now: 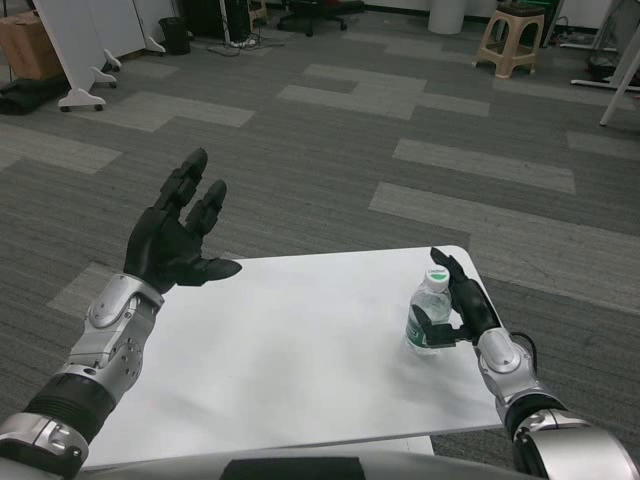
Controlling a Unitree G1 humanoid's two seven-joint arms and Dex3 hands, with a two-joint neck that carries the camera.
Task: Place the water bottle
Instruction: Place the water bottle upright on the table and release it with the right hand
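Gripping the water bottle (429,312) from its right side, the robot's right hand (462,305) was wrapped about the clear plastic body, with the thumb crossing the front near the green label and the longer fingers rising behind, up beside the white cap. The bottle stood upright on the white table (290,350), near the far right corner. Whether its base pressed fully on the surface or sat a touch above it could not be told from this angle. The silver right forearm ran back from the hand toward the lower right.

Across the table, the left hand (180,235) was raised above the near left edge, palm turned inward, fingers spread and pointing up and away, holding nothing. Its silver forearm came up from the lower left.

Beyond the table lay grey patterned carpet, with a beige plastic stool (512,40) far off at the upper right and a white rolling partition (80,50) at the upper left.

By this view, the task appeared to be at its closing step: the bottle already stood at a resting spot. The next move would likely call for loosening the fingers evenly and drawing the hand out to the right, without tipping the light, tall bottle.
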